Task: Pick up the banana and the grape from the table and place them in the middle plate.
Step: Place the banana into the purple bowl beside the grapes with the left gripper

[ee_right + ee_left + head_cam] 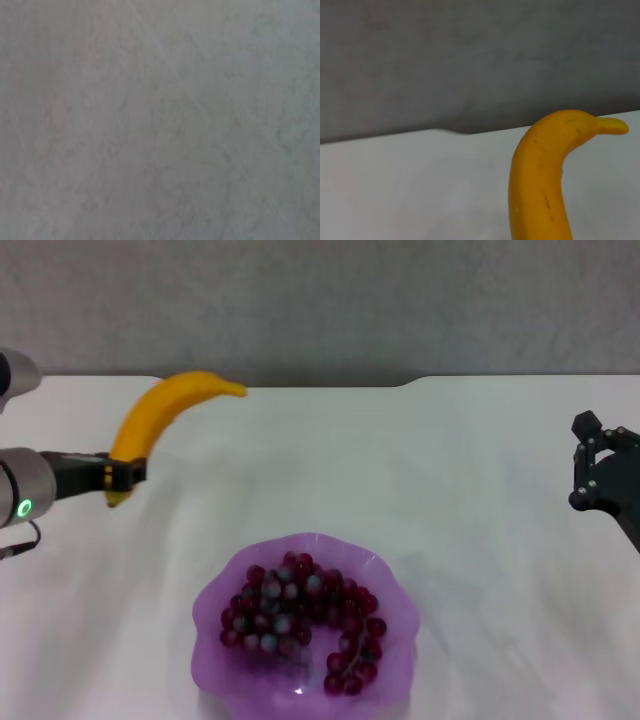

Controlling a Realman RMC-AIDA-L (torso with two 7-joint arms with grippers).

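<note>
The left gripper [120, 476] had its jaws clamped on the banana [165, 412] near its lower end, holding it above the table [480, 510] at the left. The grape [300, 615] lay in the middle plate [215, 640]. The right gripper [598, 480] hung at the right edge, its jaws shut.

A yellow-orange banana [540, 185] is rising into view, its tip curving sideways above the white table [410, 185], with a grey wall [470, 60] standing behind.
</note>
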